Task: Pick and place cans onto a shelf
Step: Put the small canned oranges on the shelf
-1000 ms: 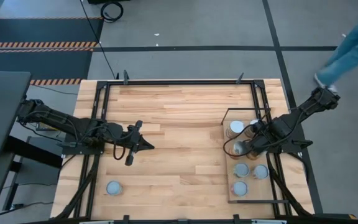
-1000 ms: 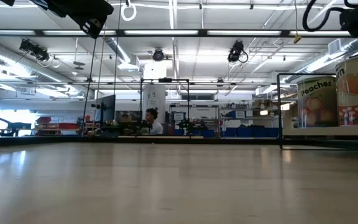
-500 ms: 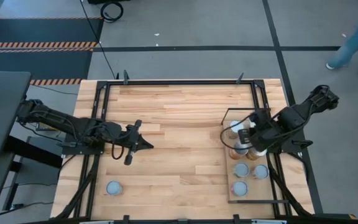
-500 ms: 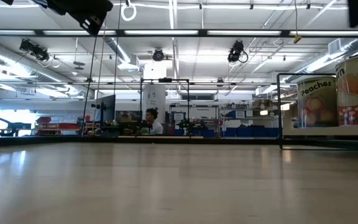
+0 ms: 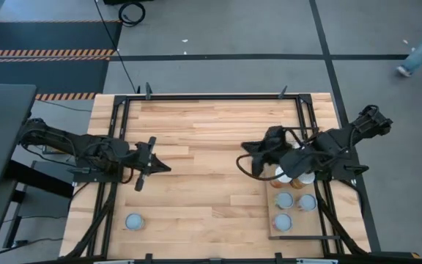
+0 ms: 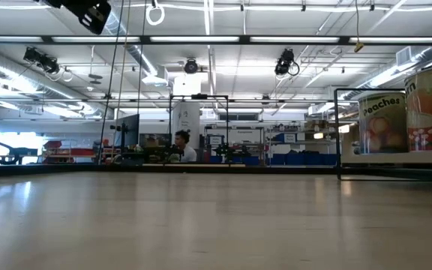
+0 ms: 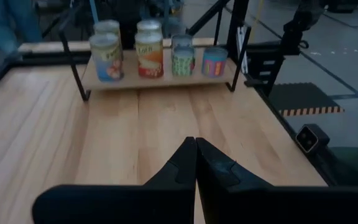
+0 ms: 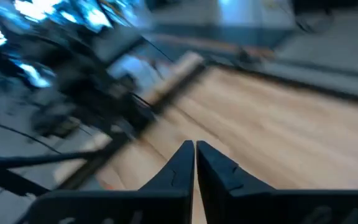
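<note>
Right gripper sits over bare table just off the shelf's inner edge, fingers pressed together and empty — the cans stand on the shelf behind it, none between the jaws. Left gripper hangs mid-left with jaws closed, empty — one lone can stands near the table's front edge, well apart from it.

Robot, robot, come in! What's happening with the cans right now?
Left gripper shut, empty, waiting mid-table. Right gripper shut, empty, beside the shelf. Seven cans on the shelf; one can alone near the left front corner. Nothing in the way.
</note>
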Available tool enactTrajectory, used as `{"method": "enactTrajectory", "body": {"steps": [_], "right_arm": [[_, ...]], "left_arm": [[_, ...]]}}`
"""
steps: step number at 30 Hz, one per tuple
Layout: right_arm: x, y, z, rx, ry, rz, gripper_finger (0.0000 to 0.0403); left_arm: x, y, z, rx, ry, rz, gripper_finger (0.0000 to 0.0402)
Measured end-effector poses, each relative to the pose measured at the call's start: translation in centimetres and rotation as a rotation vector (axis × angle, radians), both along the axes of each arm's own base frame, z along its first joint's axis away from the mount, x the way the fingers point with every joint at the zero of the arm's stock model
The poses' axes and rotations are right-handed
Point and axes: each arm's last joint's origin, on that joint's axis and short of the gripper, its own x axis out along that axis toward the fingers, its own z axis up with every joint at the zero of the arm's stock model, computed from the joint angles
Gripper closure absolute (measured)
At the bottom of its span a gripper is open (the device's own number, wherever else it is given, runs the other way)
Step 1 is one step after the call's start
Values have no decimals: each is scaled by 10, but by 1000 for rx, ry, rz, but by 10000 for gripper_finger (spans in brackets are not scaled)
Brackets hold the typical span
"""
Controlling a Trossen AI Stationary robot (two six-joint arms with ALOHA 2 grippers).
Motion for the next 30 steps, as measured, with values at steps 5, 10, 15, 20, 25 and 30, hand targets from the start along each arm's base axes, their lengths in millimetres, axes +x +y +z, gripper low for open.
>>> {"method": "enactTrajectory", "body": {"steps": [5,10,15,20,25,30], "right_arm": [[26,14,16,-180,-134,89,377],[44,25,24,-278,-250,152,378],[65,36,23,-204,-422,151,378],[91,47,0,-310,-381,162,378],[117,44,-31,-390,-271,131,378],[134,43,-56,-430,-185,152,385]], "left_arm": [[-6,1,-6,-35,85,3,390],[-13,-5,-13,-125,200,-103,390],[-23,-21,-21,-210,334,-181,390],[-37,-42,-25,-290,436,-232,390],[-55,-63,-25,-420,552,-281,394],[-70,-80,-23,-530,768,-230,398]]}}
